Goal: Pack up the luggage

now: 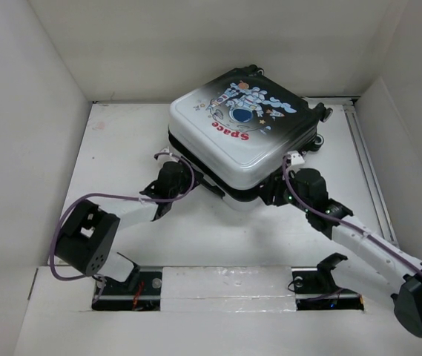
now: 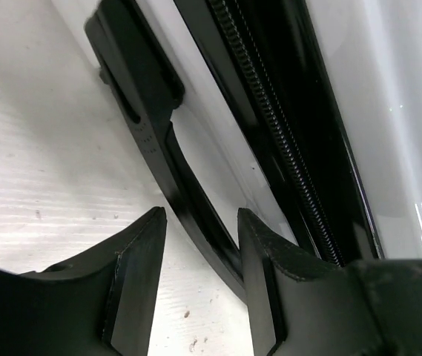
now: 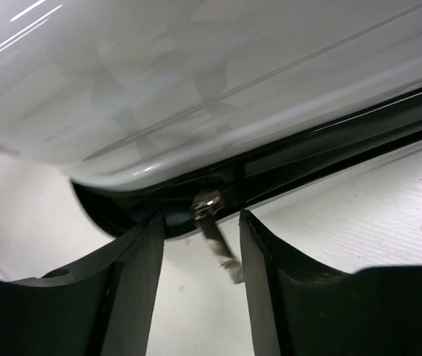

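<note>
Zip pull (image 3: 216, 239) inside the right tool (image 3: 199, 221)
The suitcase (image 1: 244, 126) lies shut on the worktop (image 1: 122, 152); at its near corner the pull hangs untouched between parted fingers. The left tool (image 2: 199, 216), parted too, straddles its handle (image 2: 145, 122).

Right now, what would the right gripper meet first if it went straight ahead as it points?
Most likely the metal zipper pull hanging just ahead of the right gripper, then the luggage seam; depth is unclear.
</note>
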You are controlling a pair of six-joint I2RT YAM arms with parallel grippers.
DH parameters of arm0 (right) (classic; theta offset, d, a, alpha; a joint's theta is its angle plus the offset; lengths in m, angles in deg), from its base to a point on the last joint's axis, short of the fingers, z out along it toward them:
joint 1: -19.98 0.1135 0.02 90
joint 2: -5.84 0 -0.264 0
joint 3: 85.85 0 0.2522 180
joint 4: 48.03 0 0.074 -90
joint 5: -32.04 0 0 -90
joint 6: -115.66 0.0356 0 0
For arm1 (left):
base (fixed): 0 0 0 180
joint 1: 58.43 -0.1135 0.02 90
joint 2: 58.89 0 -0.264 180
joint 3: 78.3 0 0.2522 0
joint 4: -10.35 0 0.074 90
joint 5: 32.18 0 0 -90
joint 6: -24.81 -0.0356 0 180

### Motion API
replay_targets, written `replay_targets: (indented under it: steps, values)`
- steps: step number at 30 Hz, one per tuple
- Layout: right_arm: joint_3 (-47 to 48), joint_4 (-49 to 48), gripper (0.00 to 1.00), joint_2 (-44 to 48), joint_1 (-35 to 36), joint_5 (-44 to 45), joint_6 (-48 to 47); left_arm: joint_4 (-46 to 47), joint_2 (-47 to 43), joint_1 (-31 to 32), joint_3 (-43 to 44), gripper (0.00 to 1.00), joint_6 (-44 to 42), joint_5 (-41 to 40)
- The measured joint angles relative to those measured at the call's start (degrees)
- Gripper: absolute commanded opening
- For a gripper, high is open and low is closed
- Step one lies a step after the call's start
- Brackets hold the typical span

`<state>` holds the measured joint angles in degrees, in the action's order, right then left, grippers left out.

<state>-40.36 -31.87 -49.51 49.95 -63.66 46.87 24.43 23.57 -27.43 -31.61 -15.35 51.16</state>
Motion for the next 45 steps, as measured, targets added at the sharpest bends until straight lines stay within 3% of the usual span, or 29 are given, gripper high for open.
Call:
replay_targets:
  steps: [5,6,13,16,17,20,28,37,41,45]
  values:
    - [-1.5,0.2,0.54,3.0,0.0,-3.7,0.0,0.9,1.3,0.0,0.0,0.36,0.2,0.9]
    - [-1.6,0.2,0.49,3.2,0.0,-4.0,0.0,1.0,1.5,0.0,0.1,0.35,0.2,1.2]
    - [-1.8,-0.1,0.40,0.5,-1.2,-5.7,0.3,1.3,3.3,-0.2,1.6,0.25,0.2,1.7]
    - [-1.8,0.2,0.25,-0.7,-1.4,-5.9,0.2,1.6,4.5,-0.5,2.7,0.18,0.7,1.8]
    - [-1.8,0.5,0.13,-1.3,-1.4,-5.8,0.2,1.7,5.0,-0.5,3.0,0.10,0.8,1.8]
    - [-1.8,0.4,0.00,-2.4,-1.5,-5.9,0.4,2.6,6.6,-0.7,4.0,0.00,0.9,1.9]
    - [-2.6,1.1,0.00,0.6,-2.7,-3.1,1.6,5.2,9.5,-0.7,5.8,0.00,0.8,2.2]
    - [5.3,4.9,0.00,-9.0,-6.6,-11.4,-0.8,16.7,5.4,0.2,-5.2,0.00,3.8,1.9]
    - [6.0,7.2,0.00,-8.4,-2.7,-11.1,-2.7,21.1,2.8,2.4,-10.4,0.00,5.9,-3.4]
    - [3.1,8.2,0.00,-3.9,7.9,-8.0,-1.8,21.6,0.5,3.1,-13.0,0.00,6.8,-4.6]
